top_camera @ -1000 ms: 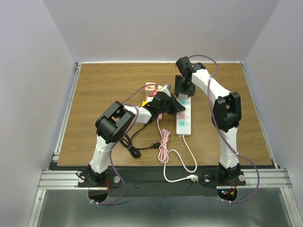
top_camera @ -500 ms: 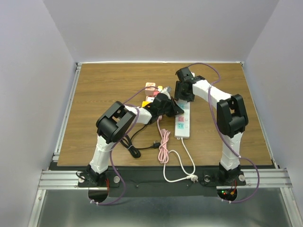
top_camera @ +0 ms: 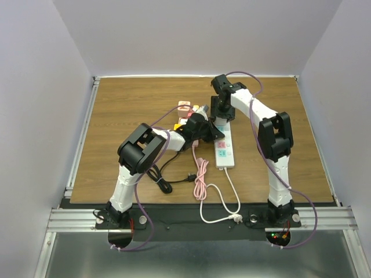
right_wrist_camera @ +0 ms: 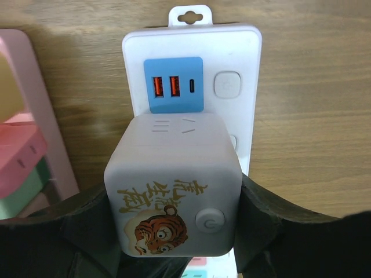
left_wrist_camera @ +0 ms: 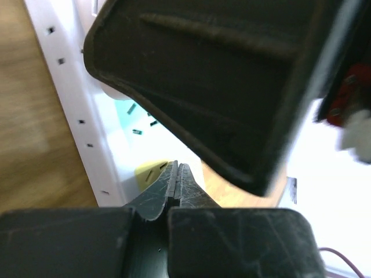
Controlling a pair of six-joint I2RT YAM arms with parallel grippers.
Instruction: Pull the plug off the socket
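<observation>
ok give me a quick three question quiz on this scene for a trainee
1. True or false: the right gripper is shut on the white cube-shaped plug with a tiger print.
2. Pick one: the blue panel on the white power strip carries A) USB ports, B) a dial, C) a screen.
3. Fill in: in the left wrist view, the left gripper is ____ (open or shut).

Key: 1 true; 2 A; 3 shut.
</observation>
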